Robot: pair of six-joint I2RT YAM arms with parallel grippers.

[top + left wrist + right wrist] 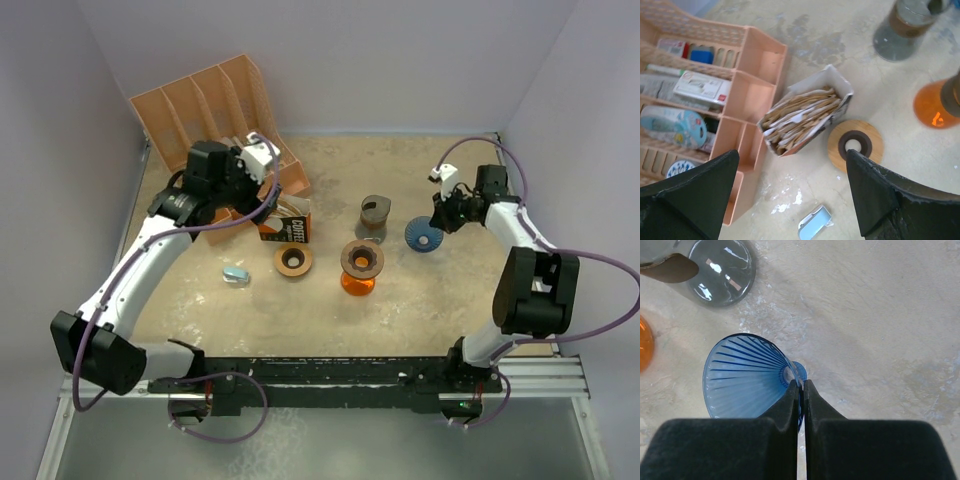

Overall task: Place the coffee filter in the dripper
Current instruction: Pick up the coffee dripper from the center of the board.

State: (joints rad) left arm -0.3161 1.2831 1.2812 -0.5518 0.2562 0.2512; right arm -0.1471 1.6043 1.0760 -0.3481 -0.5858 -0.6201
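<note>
The blue ribbed dripper [424, 236] lies tilted on the table at the right, its wide mouth [742, 377] facing left in the right wrist view. My right gripper [443, 218] is shut on the dripper's thin wall at its wide rim, one finger inside the cone and one outside. Brown paper coffee filters [802, 107] stand packed in an open carton [289, 228] near the table's middle. My left gripper [265, 192] hovers above that carton, its jaws wide open [792, 155] with nothing between them.
A peach desk organizer [215, 110] holding small items fills the back left, beside the carton [755, 65]. A wooden ring [293, 260], an orange vessel [358, 278], a grey glass vessel [374, 217] and a small light-blue object [236, 273] sit around the middle.
</note>
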